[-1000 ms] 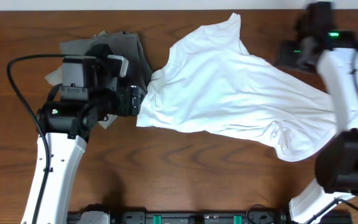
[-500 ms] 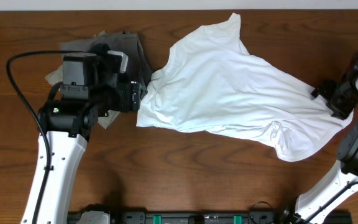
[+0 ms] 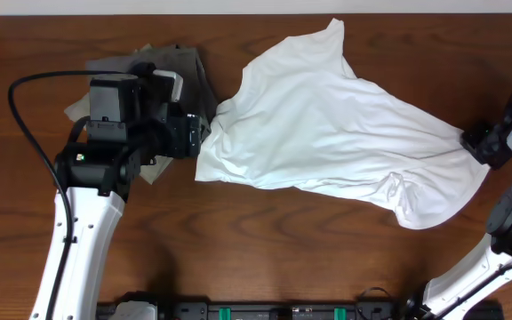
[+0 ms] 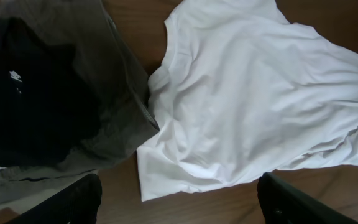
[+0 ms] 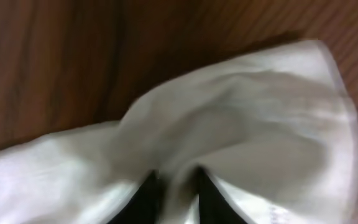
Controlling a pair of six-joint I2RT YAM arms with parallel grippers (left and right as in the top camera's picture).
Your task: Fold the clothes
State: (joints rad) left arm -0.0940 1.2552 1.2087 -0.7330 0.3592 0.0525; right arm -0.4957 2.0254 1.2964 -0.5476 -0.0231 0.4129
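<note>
A white T-shirt lies crumpled and spread across the middle of the wooden table. My left gripper hovers over its left edge, open, both dark fingers wide apart with table, shirt and grey clothes below. At the shirt's right edge my right gripper is down on the cloth. In the right wrist view its gripper has the fingertips close together with a fold of white fabric pinched between them. A pile of grey clothes lies at the back left, partly under the left arm.
The grey pile overlaps the shirt's left side in the left wrist view. Bare wooden table runs along the front. The left arm's black cable loops out to the left.
My right arm swung down from the back right corner to the shirt's right edge, and its fingers closed on the cloth. The left arm and the shirt have stayed put.
</note>
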